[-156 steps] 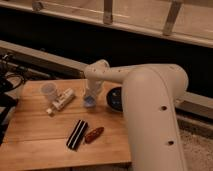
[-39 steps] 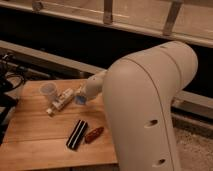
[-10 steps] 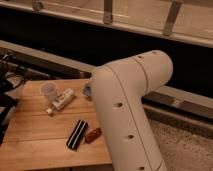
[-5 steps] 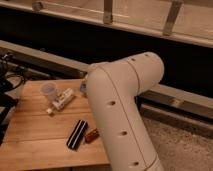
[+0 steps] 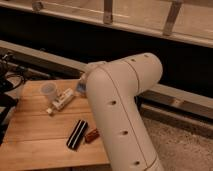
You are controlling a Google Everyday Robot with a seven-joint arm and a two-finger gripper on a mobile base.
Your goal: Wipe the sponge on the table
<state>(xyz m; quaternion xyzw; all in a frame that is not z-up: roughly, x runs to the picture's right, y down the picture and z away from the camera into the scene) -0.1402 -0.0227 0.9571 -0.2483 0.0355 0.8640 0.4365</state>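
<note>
A sliver of the pale blue sponge (image 5: 80, 88) shows at the left edge of my white arm (image 5: 117, 105), over the far middle of the wooden table (image 5: 35, 145). My gripper is hidden behind the arm's bulky links, somewhere right by the sponge. Whether the sponge touches the tabletop is hidden too.
On the table's left part stand a clear cup (image 5: 47, 90) and a white bottle lying on its side (image 5: 61, 100). A black-and-white striped block (image 5: 77, 134) and a small brown object (image 5: 91, 135) lie near the front. My arm covers the table's right side. A dark wall and rail run behind.
Over the last second the arm's bulk has hardly moved. The sponge sliver has moved slightly left. The other objects are unmoved.
</note>
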